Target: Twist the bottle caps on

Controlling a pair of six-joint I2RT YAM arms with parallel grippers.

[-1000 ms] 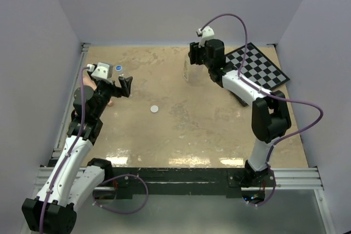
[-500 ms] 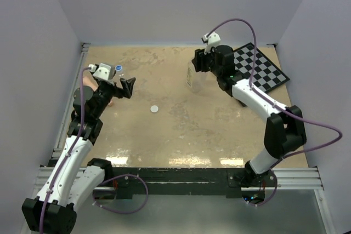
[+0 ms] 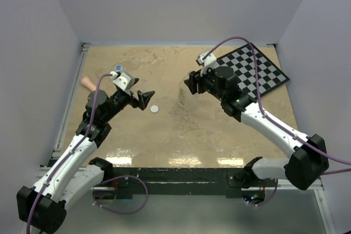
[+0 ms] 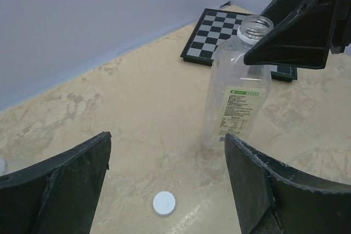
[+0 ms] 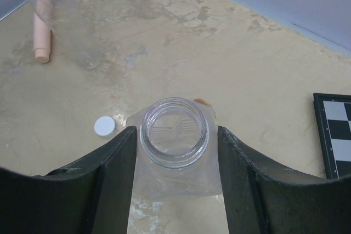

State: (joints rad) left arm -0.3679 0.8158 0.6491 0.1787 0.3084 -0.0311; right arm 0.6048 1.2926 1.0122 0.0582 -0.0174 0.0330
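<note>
The wide clear bottle is held up above the table's middle with its mouth uncapped. My right gripper is shut on it, its jaws pressing the shoulders just below the neck. The white cap lies flat on the table to the bottle's left. My left gripper hovers open just left of this cap, nothing between its fingers, with the cap below and the bottle ahead. The small bottle stands at the far left. A blue cap sits behind the left wrist.
A pink stick lies at the left edge, seen behind the small bottle. The checkerboard lies at the back right. Walls close off the back and both sides of the table.
My right gripper has carried the wide bottle from beside the checkerboard forward and left toward the middle. My left gripper has swung right toward the white cap, uncovering the pink stick.
</note>
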